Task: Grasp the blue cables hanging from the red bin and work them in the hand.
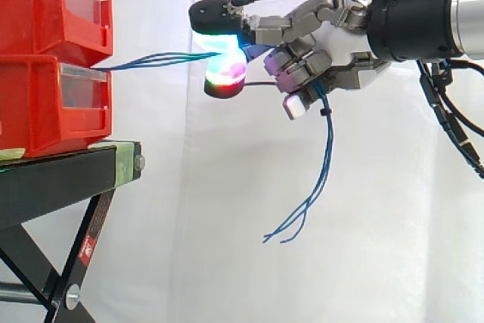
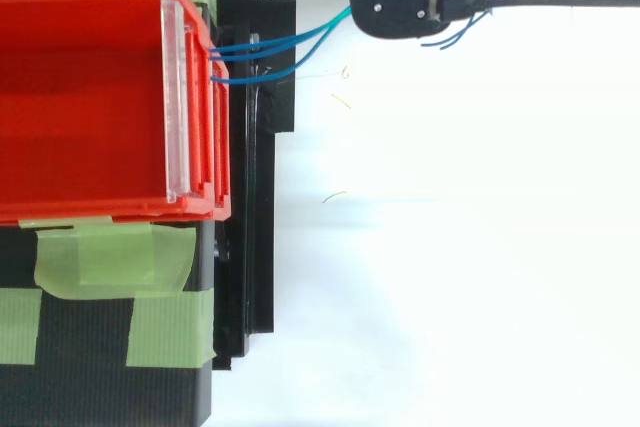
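Thin blue cables point(image 1: 159, 59) run from the front of the lower red bin point(image 1: 45, 104) out to the right, pulled nearly level. My hand point(image 1: 318, 43) reaches in from the right with its fingers curled round them, glowing pads point(image 1: 225, 66) pinching the strands. The cables' loose ends point(image 1: 314, 187) hang down below the palm and fan out. From above, the same cables point(image 2: 290, 47) leave the stacked red bins point(image 2: 90, 97) and pass under the black fingertip point(image 2: 400, 2) at the top edge.
Two red bins stand stacked on a black stand point(image 1: 68, 168) with green tape point(image 2: 110, 257) on it. A white curtain hangs behind. Open space lies right of the stand and below my hand.
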